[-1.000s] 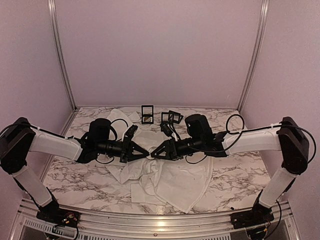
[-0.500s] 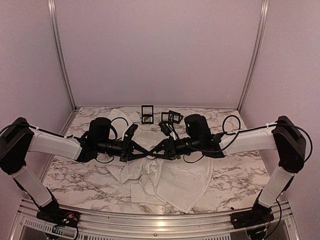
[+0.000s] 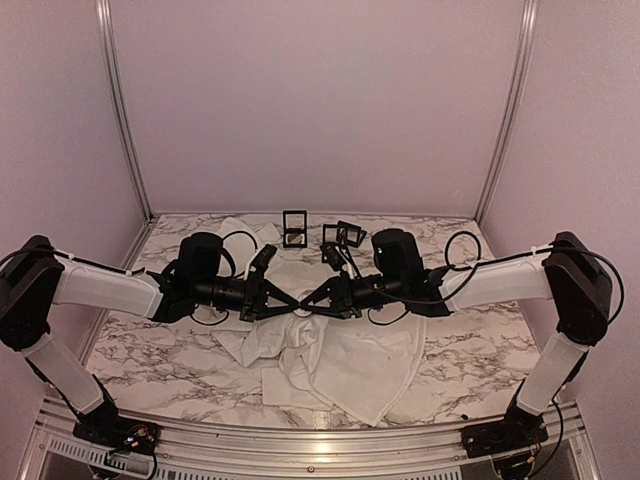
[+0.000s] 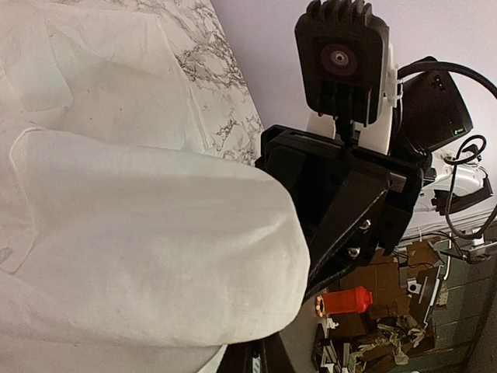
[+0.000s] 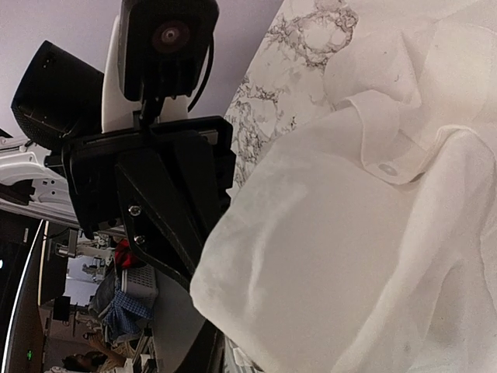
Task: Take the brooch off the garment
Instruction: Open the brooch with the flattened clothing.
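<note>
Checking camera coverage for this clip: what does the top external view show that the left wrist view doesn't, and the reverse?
Only top external: the whole crumpled garment, the left arm and right arm, the left pincer tip to tip with the right pincer above it, and small black frames at the far edge. Only left wrist: the right wrist camera lens head-on and an orange container in the room behind. Both: the garment's cloth, the marble table and the right pincer. Neither shows a brooch.

Soft pinkish light; the garment (image 4: 155, 233) bright and slightly blurred.
</note>
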You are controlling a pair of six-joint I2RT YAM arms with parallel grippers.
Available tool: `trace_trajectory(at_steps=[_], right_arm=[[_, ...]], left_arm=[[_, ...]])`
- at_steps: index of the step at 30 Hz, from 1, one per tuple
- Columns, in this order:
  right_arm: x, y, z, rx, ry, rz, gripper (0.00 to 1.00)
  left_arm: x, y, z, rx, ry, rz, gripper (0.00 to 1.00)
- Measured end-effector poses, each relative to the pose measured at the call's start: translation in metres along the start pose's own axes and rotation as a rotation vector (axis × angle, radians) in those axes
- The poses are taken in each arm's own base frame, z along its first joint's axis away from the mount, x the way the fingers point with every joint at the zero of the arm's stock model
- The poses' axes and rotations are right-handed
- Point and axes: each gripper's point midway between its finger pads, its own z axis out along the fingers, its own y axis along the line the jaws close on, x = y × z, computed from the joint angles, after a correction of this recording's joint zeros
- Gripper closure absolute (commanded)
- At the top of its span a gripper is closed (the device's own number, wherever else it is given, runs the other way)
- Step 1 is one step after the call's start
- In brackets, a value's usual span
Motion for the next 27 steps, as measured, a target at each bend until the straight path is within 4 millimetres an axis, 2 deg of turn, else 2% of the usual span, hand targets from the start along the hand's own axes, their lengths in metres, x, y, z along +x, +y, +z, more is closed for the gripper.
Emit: trace_trajectory(at_steps=[27], right_arm=[[0.0043,-0.0053,0.0013,0.013,0.013,0.007,0.87]], left_arm=[[0.0049,0.0032,0.0021,-0.049,0.012,0.032,1.00]])
